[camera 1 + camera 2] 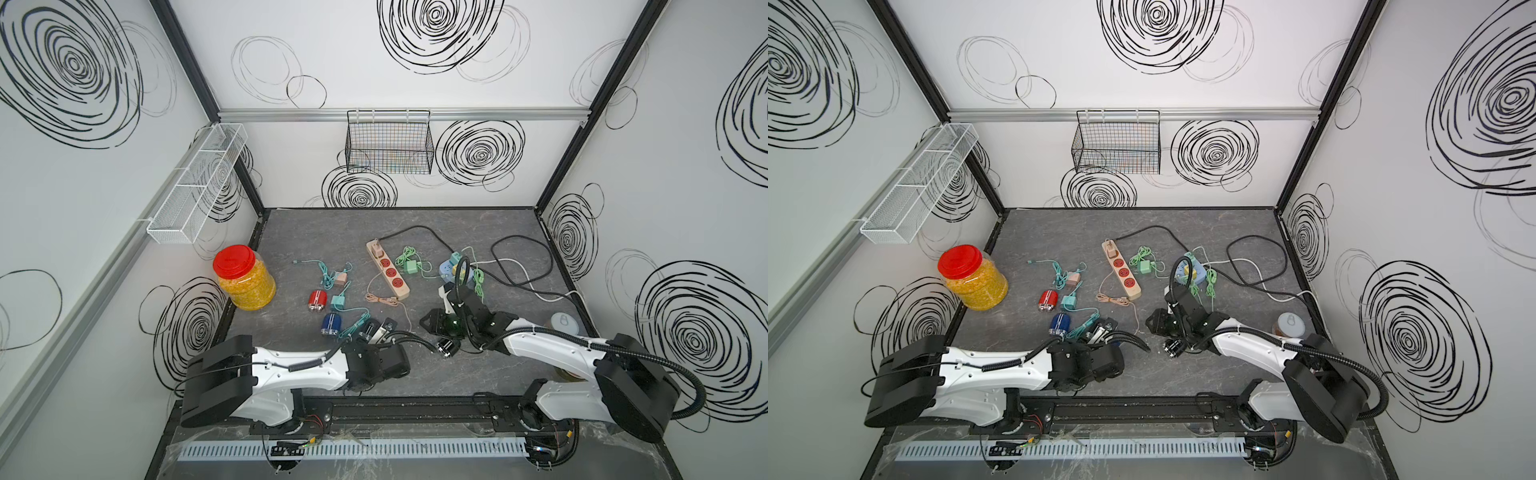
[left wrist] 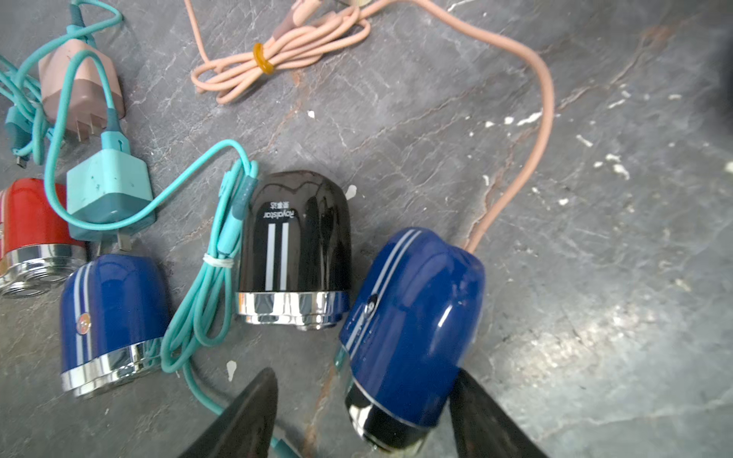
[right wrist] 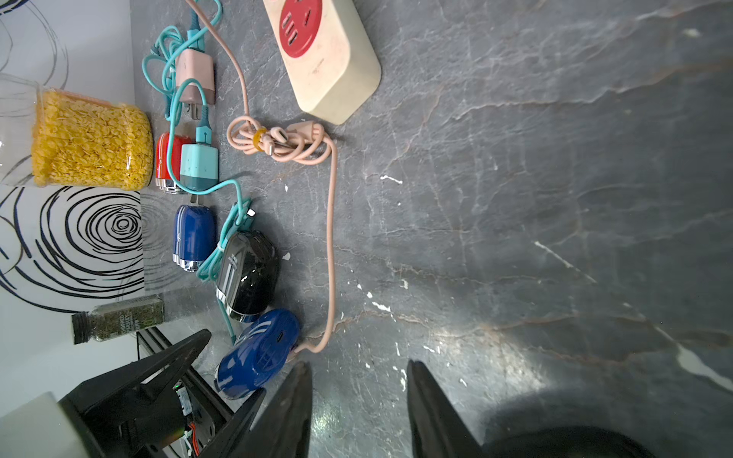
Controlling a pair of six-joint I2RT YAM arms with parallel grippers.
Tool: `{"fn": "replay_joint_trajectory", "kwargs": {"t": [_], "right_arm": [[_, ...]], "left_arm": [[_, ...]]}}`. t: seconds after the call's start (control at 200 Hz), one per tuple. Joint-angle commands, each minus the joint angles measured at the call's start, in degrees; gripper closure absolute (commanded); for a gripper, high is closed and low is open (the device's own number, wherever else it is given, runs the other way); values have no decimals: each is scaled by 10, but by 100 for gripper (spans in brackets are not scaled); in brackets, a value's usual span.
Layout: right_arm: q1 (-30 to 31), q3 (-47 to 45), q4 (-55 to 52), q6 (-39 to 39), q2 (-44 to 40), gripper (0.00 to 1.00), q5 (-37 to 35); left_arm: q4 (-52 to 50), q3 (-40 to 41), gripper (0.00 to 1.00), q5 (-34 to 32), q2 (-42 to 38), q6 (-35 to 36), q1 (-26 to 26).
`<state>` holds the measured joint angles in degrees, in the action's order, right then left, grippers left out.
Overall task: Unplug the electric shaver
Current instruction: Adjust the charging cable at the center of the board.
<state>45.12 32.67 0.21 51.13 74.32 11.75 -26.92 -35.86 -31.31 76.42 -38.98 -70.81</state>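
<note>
Dark grey, marble-veined surface (image 1: 332, 232) enclosed by white panels scribbled with black spirals; white mesh basket (image 1: 195, 183) hung at 9 o'clock, black wire basket (image 1: 388, 143) at 12 o'clock. Red-lidded jar (image 1: 245, 278) at 9 o'clock on the surface, beige power strip (image 1: 387, 269) near centre. Dark blue electric shaver (image 2: 412, 325) on its side toward 7 o'clock, near the front edge, just beside a black shaver (image 2: 295, 250). Left gripper (image 2: 365, 372) spread wide around the electric shaver, one finger (image 2: 480, 412) close against its flank, the opposite one clear of it. Pink cable (image 3: 331, 238) ending at the electric shaver's rounded end; seated or free, not discernible. Right gripper (image 3: 357, 363) parted at 3 o'clock of the electric shaver, holding nothing.
</note>
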Motion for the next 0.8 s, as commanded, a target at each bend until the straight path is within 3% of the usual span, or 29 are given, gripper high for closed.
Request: {"fn": "replay_joint_trajectory", "kwargs": {"t": [0.0,0.24,0.43,0.796], "right_arm": [[-3,-6,-2,-1,-5,57,-3],[-3,0,16,0,-5,57,23],[28,43,8,-8,53,55,18],[78,102,76,5,168,55,45]], "left_arm": [[15,7,28,13,-1,-5,-1],[40,-1,27,33,13,-4,-14],[31,3,28,22,17,-13,-8],[53,58,29,45,-69,-26,43]]}}
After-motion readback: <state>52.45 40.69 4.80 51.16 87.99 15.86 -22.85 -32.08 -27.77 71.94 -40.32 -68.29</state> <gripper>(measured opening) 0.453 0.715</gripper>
